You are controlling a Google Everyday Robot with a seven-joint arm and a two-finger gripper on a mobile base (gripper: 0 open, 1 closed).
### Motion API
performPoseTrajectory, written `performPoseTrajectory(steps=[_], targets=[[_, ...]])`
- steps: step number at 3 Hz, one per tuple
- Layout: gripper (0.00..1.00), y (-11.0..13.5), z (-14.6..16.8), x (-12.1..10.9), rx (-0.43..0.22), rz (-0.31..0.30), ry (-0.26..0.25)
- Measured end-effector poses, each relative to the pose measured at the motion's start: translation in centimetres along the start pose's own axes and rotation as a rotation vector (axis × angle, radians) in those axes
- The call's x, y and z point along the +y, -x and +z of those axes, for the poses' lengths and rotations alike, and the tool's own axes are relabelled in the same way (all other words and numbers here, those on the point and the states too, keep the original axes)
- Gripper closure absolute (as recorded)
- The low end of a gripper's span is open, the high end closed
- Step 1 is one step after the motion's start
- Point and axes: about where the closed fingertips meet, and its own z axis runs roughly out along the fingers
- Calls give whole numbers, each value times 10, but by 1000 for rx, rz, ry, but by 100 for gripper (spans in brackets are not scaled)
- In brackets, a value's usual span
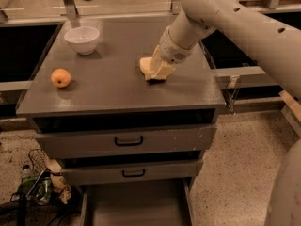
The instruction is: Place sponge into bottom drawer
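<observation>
The pale yellow sponge (147, 66) lies on the grey cabinet top (117, 91), right of centre. My gripper (159, 70) comes down from the upper right and sits right over the sponge, its end pressed against the sponge's right part. Part of the sponge is hidden under it. The bottom drawer (134, 205) is pulled open at the foot of the cabinet; its flat grey inside shows nothing in it.
A white bowl (82, 39) stands at the back left of the cabinet top. A round orange fruit (61, 77) lies at the left edge. Two upper drawers with black handles (129, 141) are slightly ajar. Bags and clutter (40, 185) sit on the floor at lower left.
</observation>
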Motion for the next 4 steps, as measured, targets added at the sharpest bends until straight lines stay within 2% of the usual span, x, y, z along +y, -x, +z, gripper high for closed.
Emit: performPoseTrajectory(steps=[2, 4], targets=[[100, 15, -43, -5, -23, -15, -43], [100, 25, -95, 9, -63, -43, -113]])
